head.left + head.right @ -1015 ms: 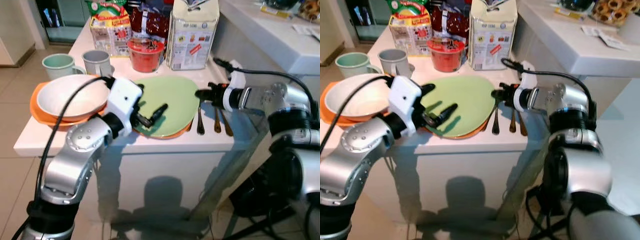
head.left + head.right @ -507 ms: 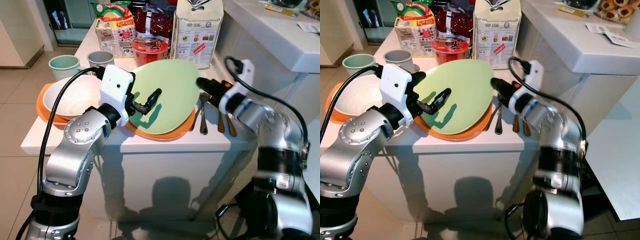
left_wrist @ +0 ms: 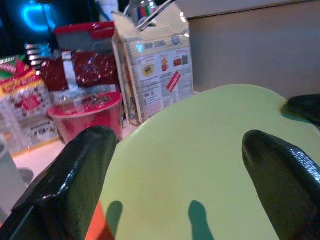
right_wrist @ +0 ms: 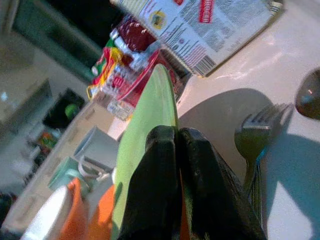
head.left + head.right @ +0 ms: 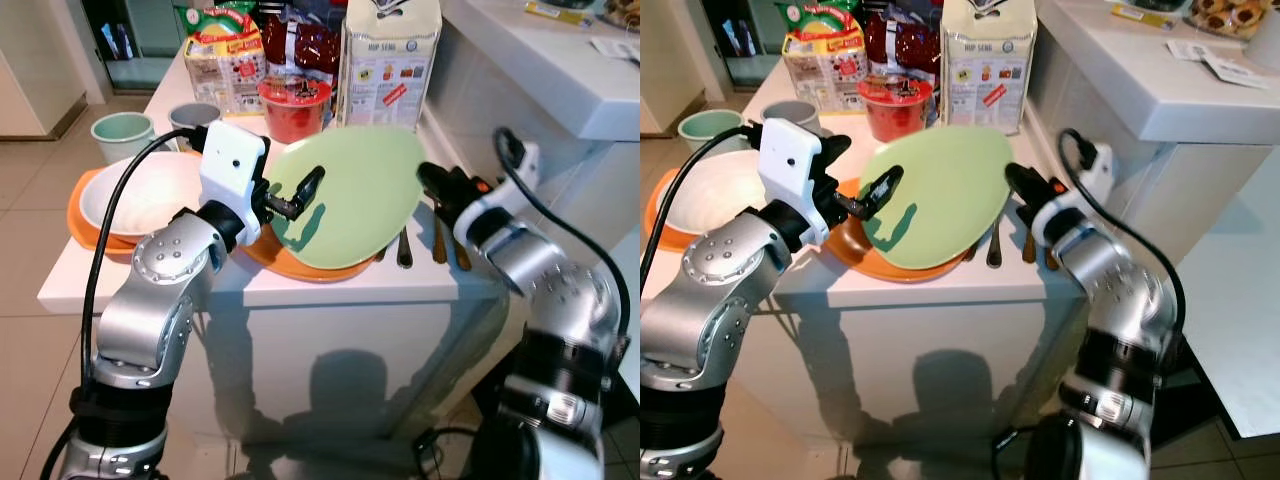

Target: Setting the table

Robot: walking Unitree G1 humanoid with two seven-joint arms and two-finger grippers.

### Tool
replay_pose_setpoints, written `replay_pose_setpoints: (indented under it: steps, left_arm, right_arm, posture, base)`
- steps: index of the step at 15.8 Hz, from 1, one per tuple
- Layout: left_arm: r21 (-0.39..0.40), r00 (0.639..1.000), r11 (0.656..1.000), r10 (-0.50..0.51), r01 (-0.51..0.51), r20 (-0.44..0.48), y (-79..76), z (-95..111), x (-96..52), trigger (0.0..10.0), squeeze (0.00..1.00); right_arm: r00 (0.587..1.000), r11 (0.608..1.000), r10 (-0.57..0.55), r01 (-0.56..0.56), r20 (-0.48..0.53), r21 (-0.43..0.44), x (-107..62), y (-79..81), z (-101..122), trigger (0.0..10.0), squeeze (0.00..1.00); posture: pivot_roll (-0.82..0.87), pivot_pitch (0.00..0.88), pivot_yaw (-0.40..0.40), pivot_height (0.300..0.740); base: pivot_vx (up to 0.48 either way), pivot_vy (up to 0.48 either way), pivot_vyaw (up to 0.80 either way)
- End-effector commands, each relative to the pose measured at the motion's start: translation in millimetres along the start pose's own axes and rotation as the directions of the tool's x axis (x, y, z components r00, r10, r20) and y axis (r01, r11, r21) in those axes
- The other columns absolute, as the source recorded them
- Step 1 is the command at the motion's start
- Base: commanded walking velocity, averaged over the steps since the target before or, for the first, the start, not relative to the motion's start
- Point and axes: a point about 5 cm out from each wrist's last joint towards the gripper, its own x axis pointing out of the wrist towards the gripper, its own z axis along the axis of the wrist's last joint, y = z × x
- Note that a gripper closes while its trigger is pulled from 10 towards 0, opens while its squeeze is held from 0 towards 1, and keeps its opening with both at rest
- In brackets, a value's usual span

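A pale green plate [image 5: 350, 200] is tipped up on edge above an orange plate [image 5: 300, 265] on the white counter. My right gripper [image 5: 432, 180] is shut on its right rim; the right wrist view shows both fingers [image 4: 160, 165] pinching the thin green edge [image 4: 150, 115]. My left gripper [image 5: 290, 195] is open at the plate's left side, one finger casting a shadow on the green face. Seen from the left wrist, the plate [image 3: 200, 170] lies between and beyond the two spread fingers [image 3: 75, 170].
A fork and spoons [image 5: 403, 250] lie right of the plates. A white bowl [image 5: 140, 195] sits on another orange plate [image 5: 80, 215] at the left. Behind stand a mint mug [image 5: 120, 130], grey mug [image 5: 192, 118], red cup [image 5: 293, 105], carton [image 5: 385, 60] and snack packs [image 5: 225, 60].
The green plate has gone from lying flat to tilted steeply up, its right rim raised by my right gripper. The left gripper stays at its left side.
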Motion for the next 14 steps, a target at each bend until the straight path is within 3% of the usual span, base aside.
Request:
replay_pose_setpoints:
  steps: [1, 6, 8, 14]
  left_arm:
    - [-0.021, 1.000, 1.000, 0.021, -0.021, -0.015, 3.3, -1, 0.7, 10.0, 0.00]
    - [-0.086, 0.997, 0.994, 0.067, -0.071, -0.043, 6.9, -7, -3.2, 10.0, 0.00]
    - [-0.103, 0.995, 0.990, 0.090, -0.094, -0.044, 8.6, -8, -5.2, 10.0, 0.00]
    - [-0.105, 0.995, 0.991, 0.078, -0.084, -0.063, -1.4, -15, -6.8, 10.0, 0.00]
  right_arm:
    - [0.998, 1.000, 0.022, -0.023, 0.051, 0.009, -5.8, 5.6, 9, 0.0, 0.00]
    - [0.991, 0.995, 0.093, -0.097, 0.100, 0.034, -28.0, 18.0, -2, 0.0, 0.00]
    - [0.988, 0.992, 0.123, -0.122, 0.089, -0.015, -33.7, 25.0, -5, 0.0, 0.00]
    - [0.995, 0.996, 0.057, -0.051, 0.083, -0.069, -43.6, 19.5, -9, 0.0, 0.00]
  posture:
    - [0.03, 0.000, -0.006, 0.740]
    - [0.02, 0.000, -0.005, 0.740]
    - [0.02, 0.000, -0.007, 0.740]
    - [0.02, 0.000, -0.011, 0.740]
  base:
    - [0.000, 0.000, 0.00]
    - [0.000, 0.000, 0.00]
    - [0.000, 0.000, 0.00]
    - [0.000, 0.000, 0.00]
